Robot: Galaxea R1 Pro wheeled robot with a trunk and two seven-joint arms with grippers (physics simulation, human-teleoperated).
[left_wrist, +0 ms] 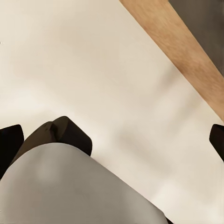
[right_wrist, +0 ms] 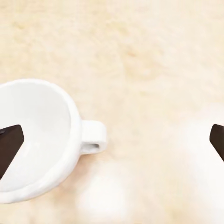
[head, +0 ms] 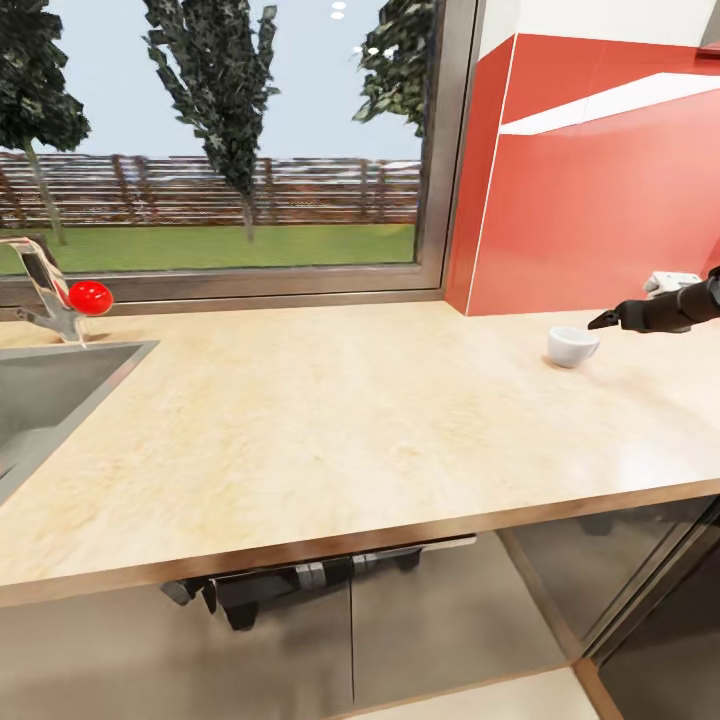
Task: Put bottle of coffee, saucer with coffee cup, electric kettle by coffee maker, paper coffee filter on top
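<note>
The white coffee cup [head: 572, 346] stands upright on the light-wood countertop [head: 330, 420], at its right, near the red wall. My right gripper [head: 606, 321] reaches in from the right, just above the cup's rim. In the right wrist view the right gripper [right_wrist: 112, 142] is open: one fingertip [right_wrist: 10, 144] hangs over the cup's bowl [right_wrist: 35, 135], the other is off beyond the handle [right_wrist: 93, 138]. My left gripper [left_wrist: 112, 140] is open and holds nothing, over pale floor. The coffee maker, bottle, filter, saucer and kettle are out of view.
A steel sink [head: 45, 400] is set into the counter at the left, with a faucet [head: 50, 290] and its red knob [head: 90, 297]. A window runs behind the counter and a red wall panel [head: 590, 200] rises at the right. My left arm [head: 300, 578] lies below the counter's front edge.
</note>
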